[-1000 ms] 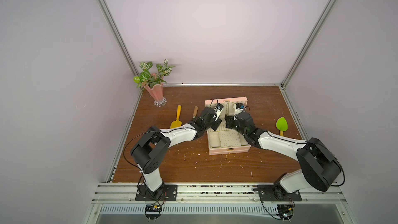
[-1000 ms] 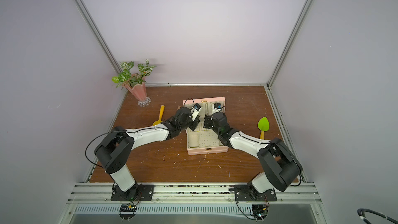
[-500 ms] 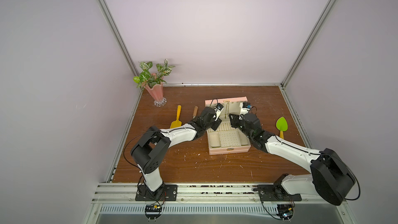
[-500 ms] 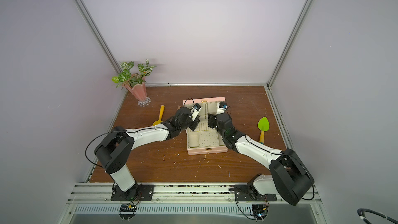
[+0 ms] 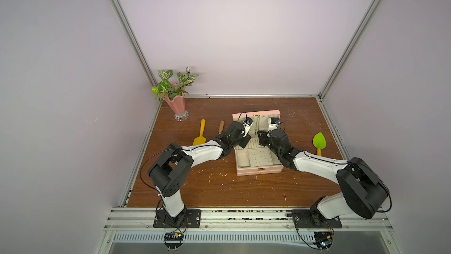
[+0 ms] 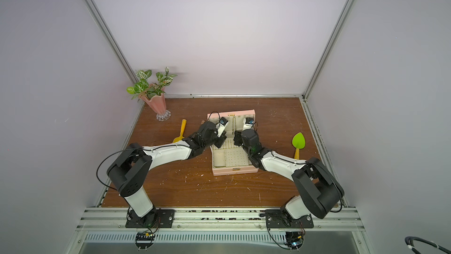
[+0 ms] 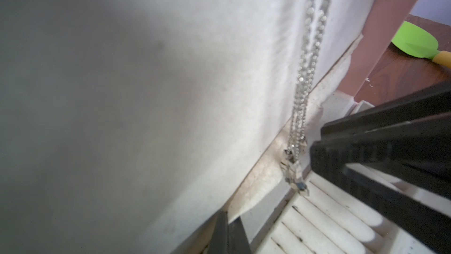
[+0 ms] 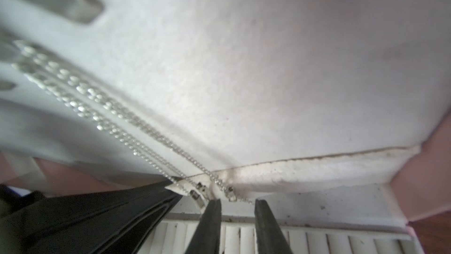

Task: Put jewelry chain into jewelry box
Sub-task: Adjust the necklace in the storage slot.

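The pink jewelry box (image 5: 258, 170) (image 6: 235, 171) lies open mid-table with its lid upright at the back. The thin silvery jewelry chain (image 7: 305, 74) (image 8: 136, 121) hangs doubled down the lid's cream lining, faint in both top views (image 5: 257, 123). Its small clasp end (image 7: 292, 167) reaches the hinge line above the slotted compartment. My left gripper (image 7: 228, 213) (image 5: 246, 141) is shut on a pointed cream flap of the lining (image 7: 256, 186), beside the chain's lower end. My right gripper (image 8: 238, 200) (image 5: 261, 136) is open, its tips just short of the clasp end, holding nothing.
A pink vase with green leaves (image 5: 177, 105) stands at the back left. A yellow trowel (image 5: 200, 135) and a wooden-handled tool (image 5: 220, 127) lie left of the box, a green trowel (image 5: 319, 141) to its right. Pale flecks litter the wooden tabletop.
My right arm has shifted slightly sideways, and its jaws have parted a little. The left arm has stayed put.
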Controlling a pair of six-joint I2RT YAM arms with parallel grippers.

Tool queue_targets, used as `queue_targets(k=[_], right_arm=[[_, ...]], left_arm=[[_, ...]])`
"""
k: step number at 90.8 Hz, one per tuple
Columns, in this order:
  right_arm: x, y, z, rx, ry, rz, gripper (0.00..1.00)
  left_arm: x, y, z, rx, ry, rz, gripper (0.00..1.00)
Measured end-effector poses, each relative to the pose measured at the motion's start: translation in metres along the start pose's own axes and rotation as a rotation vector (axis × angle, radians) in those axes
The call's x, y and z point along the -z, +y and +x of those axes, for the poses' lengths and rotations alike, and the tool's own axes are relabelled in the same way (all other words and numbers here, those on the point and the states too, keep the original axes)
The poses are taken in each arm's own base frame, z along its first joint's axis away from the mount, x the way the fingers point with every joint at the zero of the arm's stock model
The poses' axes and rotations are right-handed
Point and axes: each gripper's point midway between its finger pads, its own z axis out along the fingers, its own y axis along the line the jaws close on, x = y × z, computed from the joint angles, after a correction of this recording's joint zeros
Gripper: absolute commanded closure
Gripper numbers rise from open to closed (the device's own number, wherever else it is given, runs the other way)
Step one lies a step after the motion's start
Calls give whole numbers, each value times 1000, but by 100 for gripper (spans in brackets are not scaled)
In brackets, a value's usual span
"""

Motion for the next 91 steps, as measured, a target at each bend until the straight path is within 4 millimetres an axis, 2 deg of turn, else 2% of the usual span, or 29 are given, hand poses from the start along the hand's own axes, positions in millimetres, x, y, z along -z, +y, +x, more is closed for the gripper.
queue_targets(k=[24,40,48,59,78,91], right_arm=[[-6,5,-4,1,-12,-11,72],[-10,4,-4,2,-13,0,77],[-12,3,-3,2,-16,10,83],[-13,2,-3,-2,-17,18,100],[-10,2,-7,-4,-31,23,100],[5,9,-24,-15,-77,-5,100]], left_arm=[[1,-1,1,-1,-4,5,99],[3,-3,2,-4,-15,18,99],[3,-4,2,-5,-19,21,99],[3,-4,2,-8,-20,22,99],[3,-4,2,-8,-20,21,99],[3,-4,1,-8,-22,21,99]])
